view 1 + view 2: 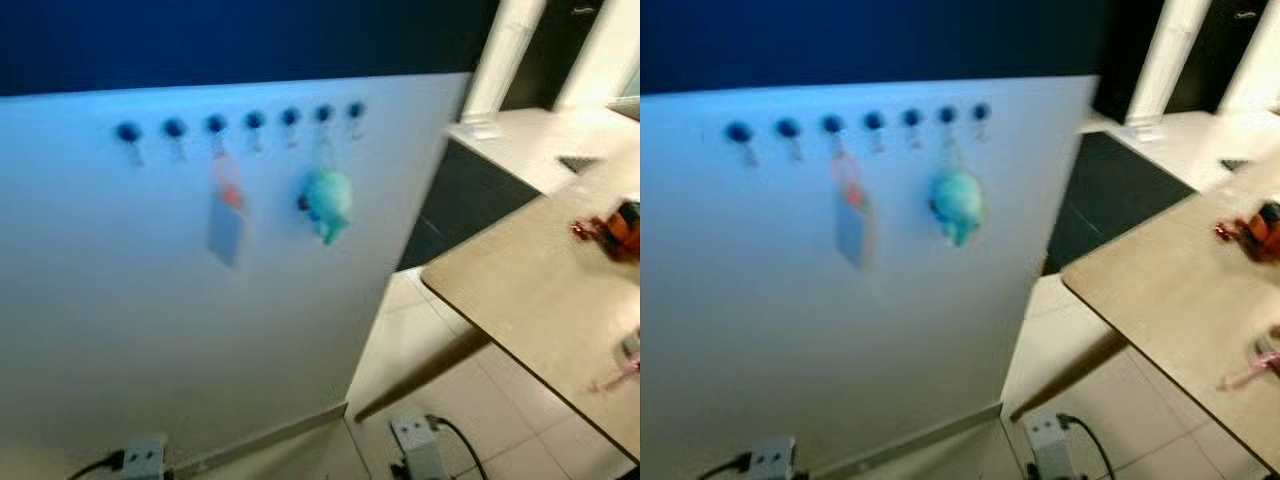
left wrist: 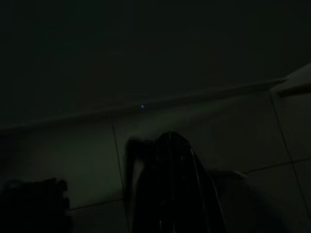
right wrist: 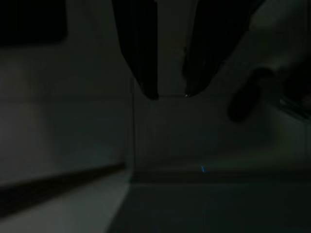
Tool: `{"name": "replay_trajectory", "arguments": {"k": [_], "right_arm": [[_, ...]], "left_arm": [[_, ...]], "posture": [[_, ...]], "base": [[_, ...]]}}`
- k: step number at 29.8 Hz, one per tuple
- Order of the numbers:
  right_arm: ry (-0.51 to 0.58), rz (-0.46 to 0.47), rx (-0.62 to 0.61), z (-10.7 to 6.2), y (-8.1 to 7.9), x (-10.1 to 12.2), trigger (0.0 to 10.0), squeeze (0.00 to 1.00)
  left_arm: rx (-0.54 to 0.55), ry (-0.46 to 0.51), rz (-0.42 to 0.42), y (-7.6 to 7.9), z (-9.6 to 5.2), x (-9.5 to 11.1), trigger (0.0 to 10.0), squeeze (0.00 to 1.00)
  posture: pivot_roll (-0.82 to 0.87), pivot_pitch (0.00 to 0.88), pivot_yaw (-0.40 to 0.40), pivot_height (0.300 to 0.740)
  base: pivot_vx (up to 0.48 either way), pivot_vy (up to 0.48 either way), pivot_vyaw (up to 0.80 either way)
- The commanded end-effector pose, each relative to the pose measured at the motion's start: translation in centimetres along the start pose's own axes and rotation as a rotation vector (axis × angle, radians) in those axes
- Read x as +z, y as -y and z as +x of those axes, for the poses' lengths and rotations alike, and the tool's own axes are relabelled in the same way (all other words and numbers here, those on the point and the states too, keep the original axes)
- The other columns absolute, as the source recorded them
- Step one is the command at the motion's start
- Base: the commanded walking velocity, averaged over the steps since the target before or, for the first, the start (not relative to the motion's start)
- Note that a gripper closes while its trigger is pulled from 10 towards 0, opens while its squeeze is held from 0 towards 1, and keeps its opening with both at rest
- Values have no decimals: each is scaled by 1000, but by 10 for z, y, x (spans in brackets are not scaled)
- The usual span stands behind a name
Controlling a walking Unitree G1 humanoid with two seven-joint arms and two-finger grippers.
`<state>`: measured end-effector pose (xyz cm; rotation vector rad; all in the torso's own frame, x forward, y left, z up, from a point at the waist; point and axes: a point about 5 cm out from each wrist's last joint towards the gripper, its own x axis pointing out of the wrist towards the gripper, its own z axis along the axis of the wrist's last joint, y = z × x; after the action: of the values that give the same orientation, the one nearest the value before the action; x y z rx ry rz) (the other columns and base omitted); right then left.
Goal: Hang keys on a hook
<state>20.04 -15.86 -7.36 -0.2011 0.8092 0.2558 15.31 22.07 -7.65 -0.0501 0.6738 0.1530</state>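
hooks on wall | right hand spread, empty | left hand seemingly pressed together

Motion blur and deep shade

The hooks and the teal toy hanging on the wall are smeared; a red object on the surface is cut off at its right edge; both wrist views are nearly black.
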Motion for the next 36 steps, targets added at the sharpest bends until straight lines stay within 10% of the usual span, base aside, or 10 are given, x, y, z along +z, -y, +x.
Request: {"name": "replay_trajectory", "arguments": {"k": [1, 36], "right_arm": [[-30, 8, -12, -3, 3, -9, 10000, 0], [-37, 98, -62, -3, 7, -11, 10000, 0]], "left_arm": [[44, -11, 6, -3, -2, -4, 10000, 0], [-110, -9, 119, 15, 4, 5, 10000, 0]], "posture": [[98, 59, -67, 740], [88, 62, -61, 740]], "base": [[0, 0, 800], [0, -41, 557]]}}
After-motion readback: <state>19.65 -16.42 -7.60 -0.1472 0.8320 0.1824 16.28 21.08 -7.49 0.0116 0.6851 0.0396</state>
